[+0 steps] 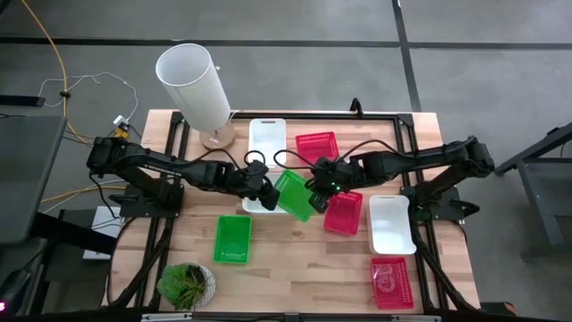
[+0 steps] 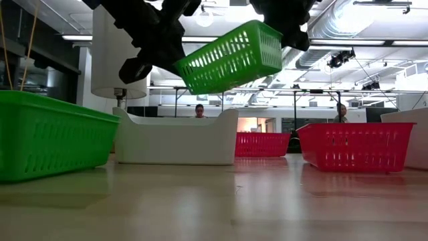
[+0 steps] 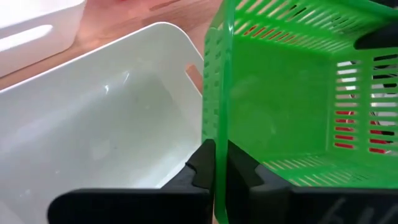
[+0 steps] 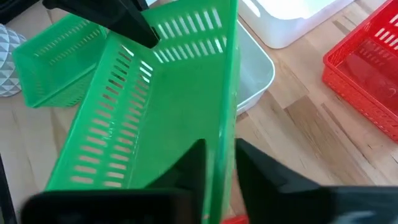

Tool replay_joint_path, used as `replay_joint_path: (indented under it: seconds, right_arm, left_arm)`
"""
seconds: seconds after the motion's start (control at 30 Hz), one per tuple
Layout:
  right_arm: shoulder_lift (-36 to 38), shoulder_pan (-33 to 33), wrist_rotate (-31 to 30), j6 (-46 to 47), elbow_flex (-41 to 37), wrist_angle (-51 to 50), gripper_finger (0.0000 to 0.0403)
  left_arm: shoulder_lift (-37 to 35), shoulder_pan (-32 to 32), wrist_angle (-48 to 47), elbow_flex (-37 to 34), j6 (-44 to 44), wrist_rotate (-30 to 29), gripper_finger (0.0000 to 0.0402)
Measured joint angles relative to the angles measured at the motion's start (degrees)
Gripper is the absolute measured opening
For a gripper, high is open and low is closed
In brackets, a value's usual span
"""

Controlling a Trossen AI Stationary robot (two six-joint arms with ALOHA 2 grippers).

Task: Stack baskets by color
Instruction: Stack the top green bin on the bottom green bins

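a green basket is in the air above the middle of the table, tilted, and both arms reach to it from opposite sides. in the low view it hangs clear of the wood, one end higher than the other.

the left gripper is clamped on one wall of this basket; its 2 fingers press the thin green rim from both sides. the right gripper stands at the opposite wall with a finger on each side of the rim, but i cannot tell if its fingers press the plastic or have a little space.

under and beside the lifted basket lies a white basket, partly hidden by the left gripper. another white basket rests at the far edge, next to a red basket. a second green basket sits flat on the left side, near the small potted plant. a tilted red basket lies just beside the right gripper, then a third white basket, and a red basket at the near right corner. a tall white lamp stands at the far left corner.
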State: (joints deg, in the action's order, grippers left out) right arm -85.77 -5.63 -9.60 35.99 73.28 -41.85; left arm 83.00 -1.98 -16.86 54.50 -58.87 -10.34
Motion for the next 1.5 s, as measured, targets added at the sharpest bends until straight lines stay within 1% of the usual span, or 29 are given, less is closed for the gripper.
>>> replay_joint_path:
  seconds: [0.1,0.2,0.27,0.37,0.43,0.53,0.63,0.73,0.87,0.93,1.0,1.1,1.23,1.3,1.43,1.5]
  right_arm:
    - [0.14,0.0,-1.47,-0.6,0.61,-1.53,0.0141]
    - [0.93,0.11,-3.53,-4.02,3.04,-2.84,0.0203]
    - [2.05,0.35,-5.9,-5.48,5.14,-4.93,0.0233]
    - [4.72,0.35,-11.83,-8.02,7.99,-7.12,0.0255]
    - [7.37,0.37,-15.19,-9.1,9.14,-7.73,0.0258]
    - [11.85,0.48,-17.67,-8.89,9.07,-9.64,0.0259]
    - [16.07,0.48,-19.42,-6.23,7.6,-11.97,0.0259]
    - [19.42,0.5,-20.62,-3.88,5.73,-13.05,0.0259]
    - [22.23,0.5,-21.88,-1.15,2.74,-12.9,0.0259]
    - [22.64,0.5,-21.96,-0.25,1.78,-12.84,0.0259]
    - [22.54,0.5,-22.3,0.03,1.11,-12.74,0.0259]
    - [21.85,0.5,-22.08,0.04,0.56,-11.62,0.0259]
    - [20.88,0.48,-21.87,0.04,0.26,-10.77,0.0259]
    - [20.74,0.5,-21.82,0.04,0.26,-10.69,0.0259]
    - [20.41,0.48,-21.75,0.04,0.26,-10.45,0.0259]
    - [20.48,0.48,-21.76,0.04,0.26,-10.38,0.0259]
  left_arm:
    - [-0.05,0.02,-0.23,0.0,-0.02,0.12,0.0001]
    - [-0.62,-0.3,-0.35,0.0,0.63,0.38,0.0]
    - [-1.76,-1.04,-1.02,-0.02,2.07,1.41,0.0]
    - [-4.39,-2.45,-3.65,-0.02,4.29,2.22,0.0]
    - [-7.05,-3.56,-6.29,-0.04,6.22,2.25,0.0]
    - [-11.78,-4.81,-9.35,-0.04,11.06,3.14,0.0]
    - [-16.61,-5.64,-14.85,0.98,18.38,8.21,0.0]
    - [-20.04,-5.34,-25.51,5.26,25.41,12.13,0.0]
    - [-21.39,-2.86,-41.53,13.19,39.39,16.84,0.0]
    - [-21.3,-0.74,-47.77,16.65,46.04,17.45,0.0]
    - [-20.54,1.45,-52.12,18.37,49.33,16.13,0.0]
    - [-18.82,3.87,-55.35,18.27,50.12,12.58,0.0]
    - [-15.34,5.72,-55.9,14.9,52.37,11.43,0.0]
    - [-13.66,6.29,-52.97,12.38,51.99,13.01,0.0]
    - [-11.75,6.61,-45.03,6.53,50.91,18.32,0.0]
    - [-11.31,7.0,-41.57,4.24,49.15,18.63,0.0]
